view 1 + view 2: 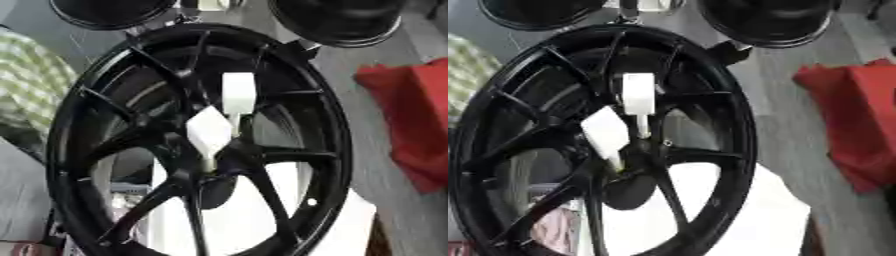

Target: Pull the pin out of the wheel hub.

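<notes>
In the left eye view, a black wheel [197, 140] is lying flat and filling most of the frame, its spokes running from the rim in to the hub [210, 167]. Two white blocks are sitting at the middle: an upper, taller one [238, 93] and a lower, diamond-like one [209, 129], each on a thin pale stem leading down toward the hub. Which of them is the pin cannot be told; both are sitting at the hub, not pulled free. Two more black wheels, one at upper left [109, 10] and one at upper right [341, 20], are showing at the top edge. A red cloth [411, 120] is lying at the right, apart from the wheel. A green-and-white checked fabric [26, 85] is showing at the left edge behind the rim. A white surface [245, 220] is showing through the lower spokes.

In the right eye view, the wheel is sitting further left, and the two white blocks are again lying at the hub, the upper one just above and right of the lower. The red cloth is showing at the right.

Neither hand is showing in either view, so their state cannot be told.
</notes>
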Tool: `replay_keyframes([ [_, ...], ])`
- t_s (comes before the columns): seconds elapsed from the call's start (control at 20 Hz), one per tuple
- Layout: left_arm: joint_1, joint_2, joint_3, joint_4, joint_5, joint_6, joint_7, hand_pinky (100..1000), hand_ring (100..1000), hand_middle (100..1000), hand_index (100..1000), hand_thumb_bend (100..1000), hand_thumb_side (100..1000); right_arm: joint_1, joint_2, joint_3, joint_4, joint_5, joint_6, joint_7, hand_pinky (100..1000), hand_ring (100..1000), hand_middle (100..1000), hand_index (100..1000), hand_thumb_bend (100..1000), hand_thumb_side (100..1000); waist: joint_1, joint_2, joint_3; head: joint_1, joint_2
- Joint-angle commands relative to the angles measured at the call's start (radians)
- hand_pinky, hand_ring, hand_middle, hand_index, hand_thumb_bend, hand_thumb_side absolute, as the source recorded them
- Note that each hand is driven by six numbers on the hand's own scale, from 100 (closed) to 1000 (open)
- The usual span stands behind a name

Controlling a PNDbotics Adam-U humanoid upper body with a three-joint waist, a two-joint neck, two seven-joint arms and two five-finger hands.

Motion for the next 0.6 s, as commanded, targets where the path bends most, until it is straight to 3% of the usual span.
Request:
replay_keyframes([
  [0.05, -0.004, 0.017, 0.005, -0.021, 0.0, 0.002, 0.001, 711, 644, 537, 670, 100, 744, 0.0, -0.032, -0.006, -0.018, 0.003, -0.005, 0.001, 934, 759, 582, 734, 342, 290, -0.002, -0.025, 0.0, -0.001, -0.005],
  [0.6, -0.003, 0.016, 0.006, -0.021, 0.002, 0.003, 0.001, 711, 645, 538, 670, 100, 744, 0.002, -0.045, -0.003, -0.018, 0.001, -0.01, 0.007, 933, 759, 583, 735, 337, 288, -0.007, -0.035, 0.001, -0.003, 0.017],
])
